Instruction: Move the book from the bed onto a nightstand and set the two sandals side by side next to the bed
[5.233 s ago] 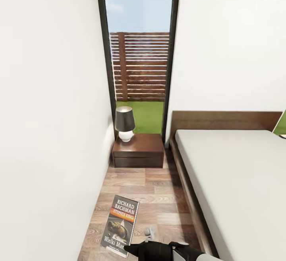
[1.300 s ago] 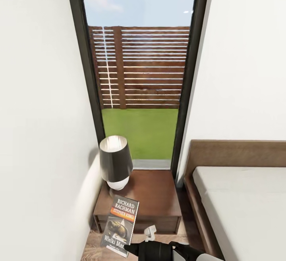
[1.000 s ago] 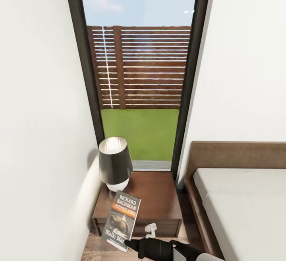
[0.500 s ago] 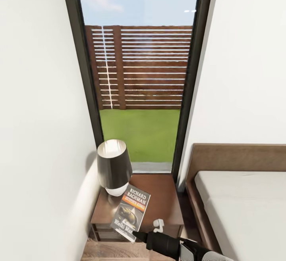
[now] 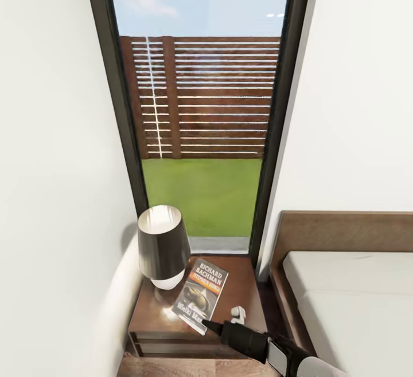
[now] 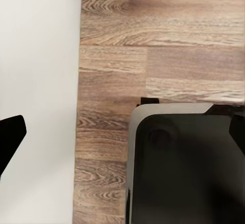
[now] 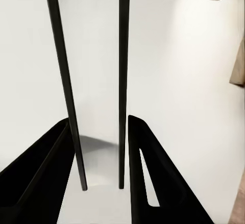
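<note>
The book (image 5: pixel 201 295) is a thin paperback with a dark cover, an orange band and white lettering. It is tilted over the glossy dark-brown top of the nightstand (image 5: pixel 241 285); whether it rests flat there cannot be told. The right gripper (image 5: pixel 205 326) pinches its near lower corner with its black fingers closed on it. Just beside the book stands a lamp (image 5: pixel 163 247) with a dark tapered shade and a rounded white base. The bed (image 5: pixel 338 274), cut off at the edge, shows a pale mattress in a brown wooden frame. A tall black-framed window (image 5: pixel 201 136) shows a slatted fence and grass. White walls close in on both sides. The left gripper's (image 6: pixel 10 142) state cannot be told, above plank floor (image 6: pixel 153 55).
</note>
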### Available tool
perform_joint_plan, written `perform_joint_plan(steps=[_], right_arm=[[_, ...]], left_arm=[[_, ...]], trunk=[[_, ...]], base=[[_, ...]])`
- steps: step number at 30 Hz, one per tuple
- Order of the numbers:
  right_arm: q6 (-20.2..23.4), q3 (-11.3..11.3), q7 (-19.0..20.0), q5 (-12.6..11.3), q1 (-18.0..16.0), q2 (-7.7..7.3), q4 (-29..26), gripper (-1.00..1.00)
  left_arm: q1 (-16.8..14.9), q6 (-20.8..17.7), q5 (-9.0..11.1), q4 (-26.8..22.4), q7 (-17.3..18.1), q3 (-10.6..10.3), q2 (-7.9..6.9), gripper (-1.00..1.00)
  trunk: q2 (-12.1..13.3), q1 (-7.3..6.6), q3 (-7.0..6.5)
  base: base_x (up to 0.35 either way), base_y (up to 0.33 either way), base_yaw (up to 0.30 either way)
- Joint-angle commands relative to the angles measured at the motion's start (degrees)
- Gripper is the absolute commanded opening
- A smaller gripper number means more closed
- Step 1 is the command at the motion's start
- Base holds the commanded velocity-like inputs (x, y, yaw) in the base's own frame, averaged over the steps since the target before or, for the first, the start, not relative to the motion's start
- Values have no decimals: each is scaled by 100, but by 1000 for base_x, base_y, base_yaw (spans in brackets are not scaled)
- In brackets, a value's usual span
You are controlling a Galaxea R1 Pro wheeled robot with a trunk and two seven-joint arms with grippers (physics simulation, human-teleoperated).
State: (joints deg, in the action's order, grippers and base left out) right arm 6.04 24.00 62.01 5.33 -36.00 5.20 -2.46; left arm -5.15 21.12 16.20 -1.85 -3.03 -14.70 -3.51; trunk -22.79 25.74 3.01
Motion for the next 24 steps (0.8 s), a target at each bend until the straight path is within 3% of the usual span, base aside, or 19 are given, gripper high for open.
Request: perform_joint_plan(steps=[1, 11, 24], right_arm=[[81, 52, 13, -34, -3, -46, -28, -100], [355, 75, 4, -234, -14, -206, -134, -100], [479, 79, -251, -534, -7, -261, -308, -100]], left_arm=[[-4, 15, 32, 1, -23, -50, 0, 100], [-4, 15, 32, 1, -23, -50, 0, 100], [-4, 15, 32, -7, -23, -50, 0, 100]], trunk=[[-12, 4, 13], [-12, 4, 13], [-12, 4, 13]], base=[[119, 0, 0], [120, 0, 0], [66, 0, 0]])
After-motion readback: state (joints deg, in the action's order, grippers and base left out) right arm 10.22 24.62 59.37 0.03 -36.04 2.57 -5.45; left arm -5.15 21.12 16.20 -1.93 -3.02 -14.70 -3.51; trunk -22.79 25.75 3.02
